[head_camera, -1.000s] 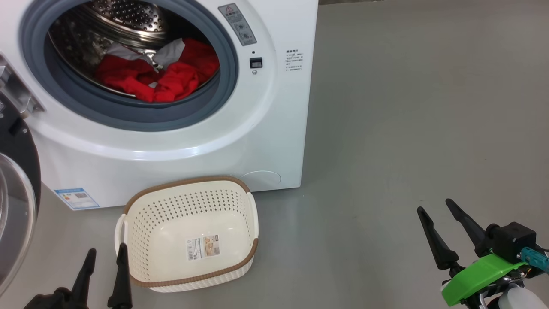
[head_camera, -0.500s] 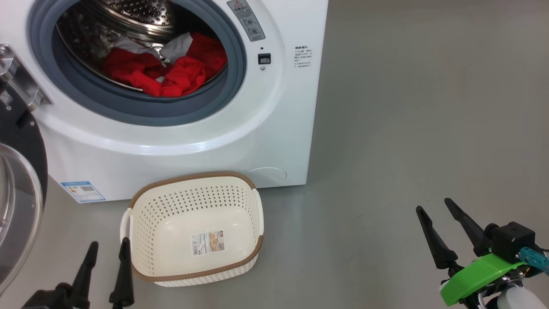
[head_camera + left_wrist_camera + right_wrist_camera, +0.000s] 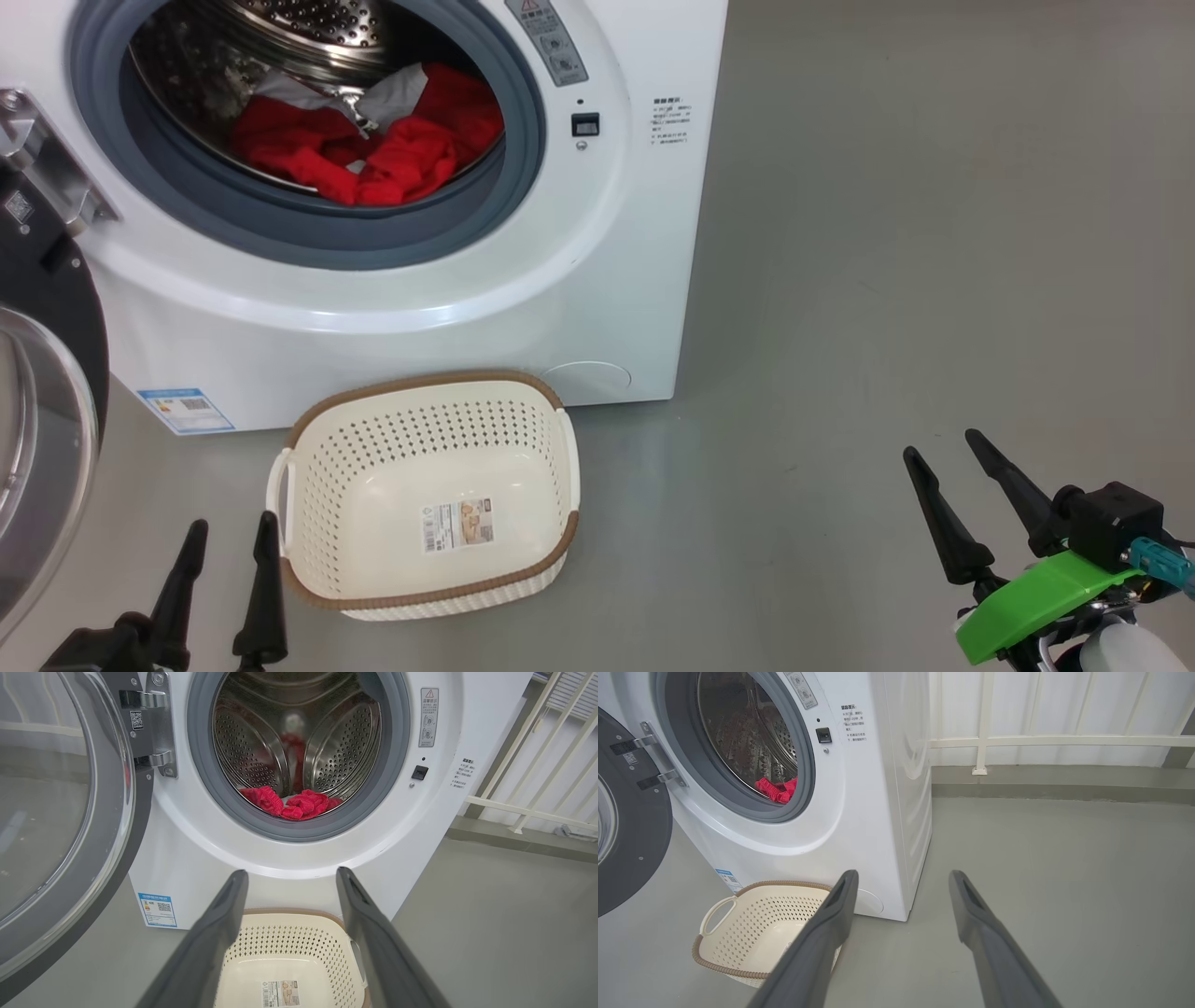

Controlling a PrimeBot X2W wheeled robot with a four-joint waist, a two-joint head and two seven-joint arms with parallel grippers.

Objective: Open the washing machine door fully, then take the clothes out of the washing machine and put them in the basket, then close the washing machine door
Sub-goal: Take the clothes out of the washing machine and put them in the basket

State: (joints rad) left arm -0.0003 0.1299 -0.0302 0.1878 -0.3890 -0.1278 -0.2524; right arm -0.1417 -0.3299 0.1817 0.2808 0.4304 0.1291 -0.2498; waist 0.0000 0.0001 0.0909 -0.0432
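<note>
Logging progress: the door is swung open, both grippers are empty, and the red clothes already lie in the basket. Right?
No. The head view shows the clothes inside the washing machine; the basket holds none. The door is open, the left gripper and right gripper empty.

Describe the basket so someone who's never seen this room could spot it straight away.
Find the big white washing machine with its round door swung open to the side. On the grey floor just in front of it, below the drum opening, sits the basket. It is cream-white perforated plastic with a brown woven-look rim, side handles and a sticker on its bottom.
</note>
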